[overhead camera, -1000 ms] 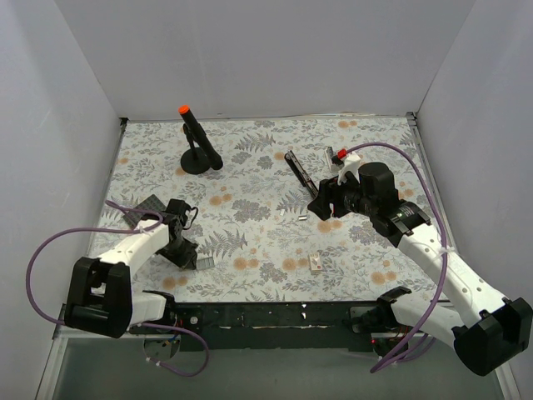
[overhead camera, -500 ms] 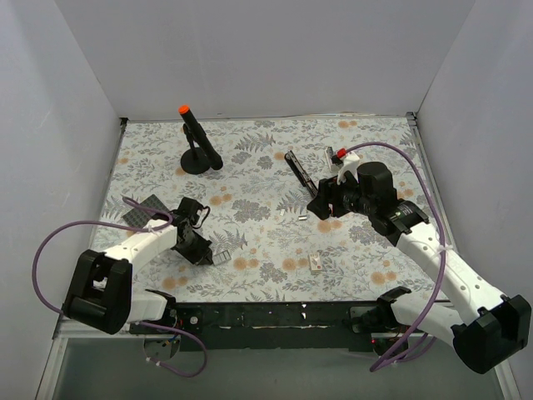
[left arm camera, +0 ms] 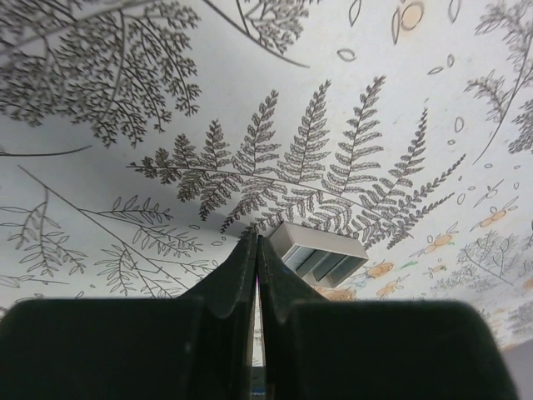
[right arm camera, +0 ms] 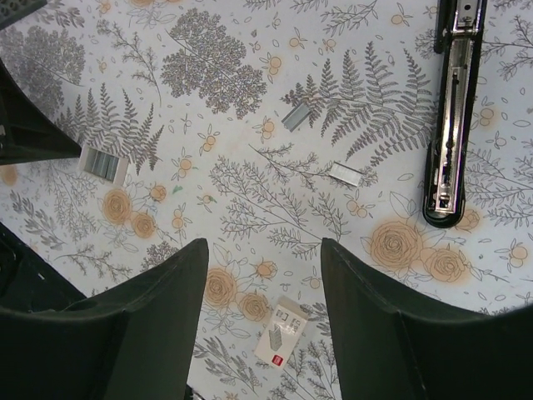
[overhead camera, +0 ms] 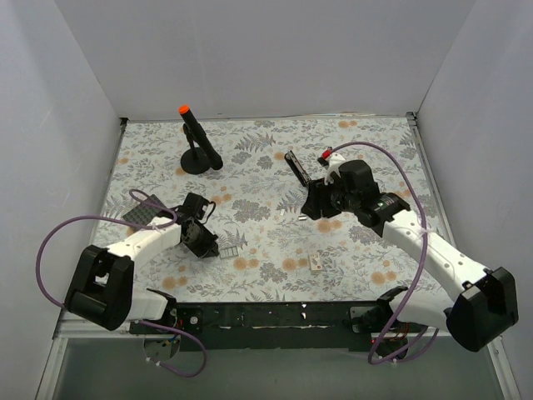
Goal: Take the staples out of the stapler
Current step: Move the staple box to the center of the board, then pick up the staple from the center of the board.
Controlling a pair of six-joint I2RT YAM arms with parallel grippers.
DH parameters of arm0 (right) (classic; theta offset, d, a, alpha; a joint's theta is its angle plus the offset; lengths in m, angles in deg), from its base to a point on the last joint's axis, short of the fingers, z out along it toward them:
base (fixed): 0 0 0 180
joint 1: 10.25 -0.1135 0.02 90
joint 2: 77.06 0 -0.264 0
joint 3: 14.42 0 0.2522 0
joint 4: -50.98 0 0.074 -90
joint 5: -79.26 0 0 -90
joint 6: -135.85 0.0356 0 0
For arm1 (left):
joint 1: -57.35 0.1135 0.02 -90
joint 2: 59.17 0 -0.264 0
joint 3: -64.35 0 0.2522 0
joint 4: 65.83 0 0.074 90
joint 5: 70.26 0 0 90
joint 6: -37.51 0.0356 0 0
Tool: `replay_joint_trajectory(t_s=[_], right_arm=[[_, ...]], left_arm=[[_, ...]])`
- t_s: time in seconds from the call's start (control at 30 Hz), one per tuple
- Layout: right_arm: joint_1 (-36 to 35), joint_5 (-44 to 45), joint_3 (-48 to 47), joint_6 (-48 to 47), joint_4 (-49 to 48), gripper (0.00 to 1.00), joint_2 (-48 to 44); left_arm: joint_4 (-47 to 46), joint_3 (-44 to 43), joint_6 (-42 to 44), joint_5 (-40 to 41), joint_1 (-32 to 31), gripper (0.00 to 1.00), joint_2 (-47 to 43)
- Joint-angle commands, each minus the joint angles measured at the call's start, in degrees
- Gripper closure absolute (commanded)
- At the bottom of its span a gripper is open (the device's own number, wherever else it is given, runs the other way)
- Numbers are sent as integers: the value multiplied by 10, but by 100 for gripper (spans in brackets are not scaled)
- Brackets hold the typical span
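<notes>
The slim black stapler (right arm camera: 452, 117) lies opened out flat, its silvery inner arm facing up.

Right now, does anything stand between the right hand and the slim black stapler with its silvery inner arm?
Nothing visible blocks it. The open right hand hovers near the slim black stapler; only the floral tablecloth and a small loose silvery staple strip, lying flat, are between.

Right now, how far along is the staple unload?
Done, apparently: the stapler lies open, with staple strips loose on the mat. In hand: nothing; the right fingers are open, the left fingers shut beside a staple block. Left: unclear whether its rail is empty.
</notes>
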Motion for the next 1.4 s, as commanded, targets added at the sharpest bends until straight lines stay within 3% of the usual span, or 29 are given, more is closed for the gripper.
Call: replay_joint_trajectory(t_s=[0.0,0.13,0.27,0.37,0.4,0.5,0.53,0.57,0.67,0.8,1.0,1.17,1.37], right_arm=[[-22,29,-50,-15,-12,37,42],[-27,26,-87,-66,-9,37,101],[-27,36,-127,-79,-16,39,178],[-28,57,-211,-4,44,45,247],[-31,59,-225,13,65,48,262],[-55,122,-262,64,100,48,305],[-67,143,-275,75,110,48,314],[-70,168,-278,89,117,47,328],[-76,178,-281,103,125,47,350],[-84,183,-286,111,122,47,375],[-106,169,-314,97,97,50,425],[-113,117,-313,-124,55,36,421],[-106,70,-288,-315,44,38,411]], left_arm=[[46,-41,17,92,-2,100,-31],[84,-74,48,178,-1,100,-71],[16,-104,172,190,9,98,-87],[-12,-128,227,164,47,76,-69],[-20,-128,244,143,77,57,-66],[-57,-110,290,89,121,22,-59],[-66,-93,316,83,122,5,-59],[-78,-85,323,61,121,2,-68],[-127,-23,342,-16,120,2,-126],[-139,-17,347,12,114,2,-183],[-136,-17,335,22,115,2,-174],[-128,-21,335,25,113,2,-174],[-135,-14,335,25,111,2,-199]])
